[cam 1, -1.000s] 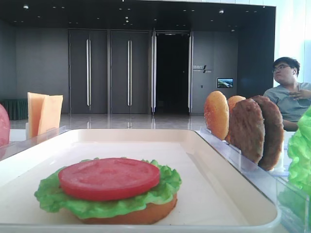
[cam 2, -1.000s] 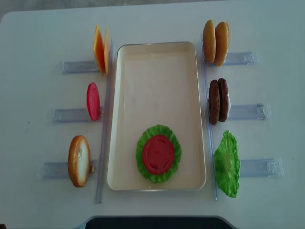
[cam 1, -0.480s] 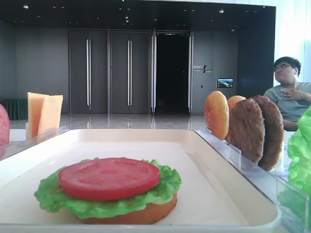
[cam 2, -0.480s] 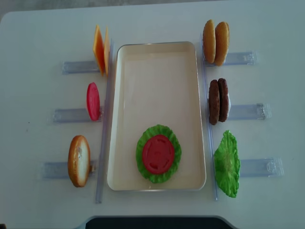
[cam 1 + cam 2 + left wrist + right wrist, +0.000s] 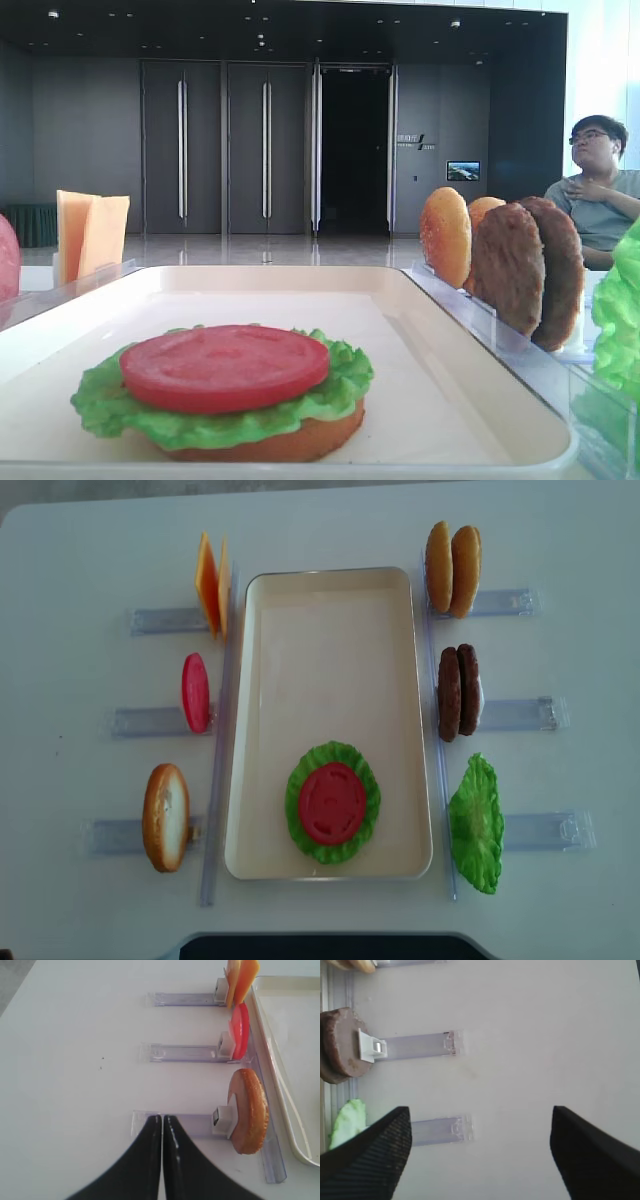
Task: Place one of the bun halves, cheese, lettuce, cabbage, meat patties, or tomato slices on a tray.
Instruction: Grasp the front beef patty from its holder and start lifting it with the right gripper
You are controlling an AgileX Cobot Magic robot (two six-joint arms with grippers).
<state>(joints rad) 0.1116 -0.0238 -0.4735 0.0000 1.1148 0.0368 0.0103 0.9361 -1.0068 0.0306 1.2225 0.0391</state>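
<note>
The cream tray (image 5: pixel 330 620) holds a stack: a bun half (image 5: pixel 300 440), lettuce (image 5: pixel 332 755) and a tomato slice (image 5: pixel 332 802) on top. Right of the tray stand two bun halves (image 5: pixel 452 568), two meat patties (image 5: pixel 458 692) and a lettuce leaf (image 5: pixel 476 823). On the left stand cheese (image 5: pixel 211 583), a tomato slice (image 5: pixel 195 692) and a bun half (image 5: pixel 166 817). My left gripper (image 5: pixel 162 1120) is shut and empty, short of the rack left of that bun half (image 5: pixel 248 1110). My right gripper (image 5: pixel 480 1110) is open and empty above bare table, right of the patties (image 5: pixel 340 1045).
Clear plastic racks (image 5: pixel 520 715) hold the pieces upright on both sides of the tray, with long clear rails (image 5: pixel 215 810) along its edges. A person (image 5: pixel 600 195) sits beyond the table at the back right. A dark edge (image 5: pixel 320 945) borders the table's front.
Nothing on the table has moved and my left gripper stands as before. My right gripper has moved and turned, and the person at the back has shifted his head and hand.
</note>
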